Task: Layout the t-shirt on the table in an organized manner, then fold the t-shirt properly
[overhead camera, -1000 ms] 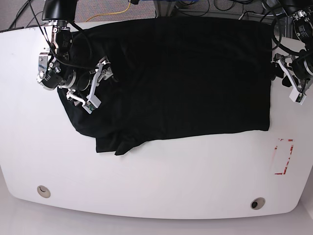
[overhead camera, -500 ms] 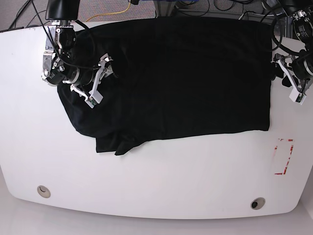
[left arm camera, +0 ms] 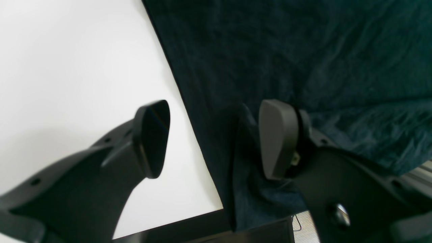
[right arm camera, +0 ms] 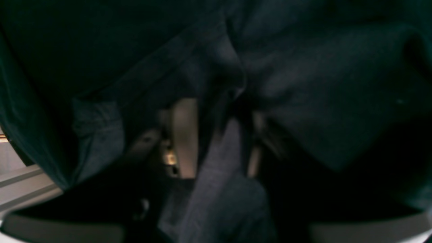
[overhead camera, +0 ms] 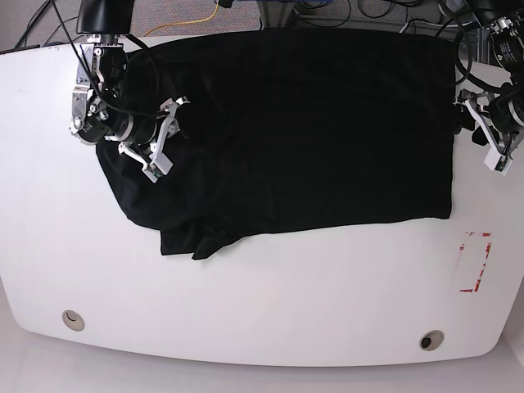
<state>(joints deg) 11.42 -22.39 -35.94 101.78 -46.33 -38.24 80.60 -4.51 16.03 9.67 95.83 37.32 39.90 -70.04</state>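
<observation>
The black t-shirt [overhead camera: 311, 131] lies spread over the far half of the white table [overhead camera: 270, 295], with a bunched flap at its near left corner. My right gripper [overhead camera: 176, 131] hovers over the shirt's left part. In the right wrist view its jaws stand close together, and the right gripper [right arm camera: 217, 141] is still part open and holds nothing yet. My left gripper [overhead camera: 468, 131] hovers at the shirt's right edge. In the left wrist view the left gripper [left arm camera: 216, 135] is open, one finger over the table [left arm camera: 84, 67], the other over the t-shirt [left arm camera: 303, 50].
A red tape outline [overhead camera: 475, 262] marks the table's near right. Two metal grommets [overhead camera: 74, 319] [overhead camera: 431, 340] sit near the front edge. Cables [overhead camera: 205, 16] run behind the table, and the shirt's far hem reaches the back edge.
My right gripper has shifted a little toward the back of the table and drawn its jaws partly together above the shirt fabric. The left arm and the shirt's outline look unchanged.
</observation>
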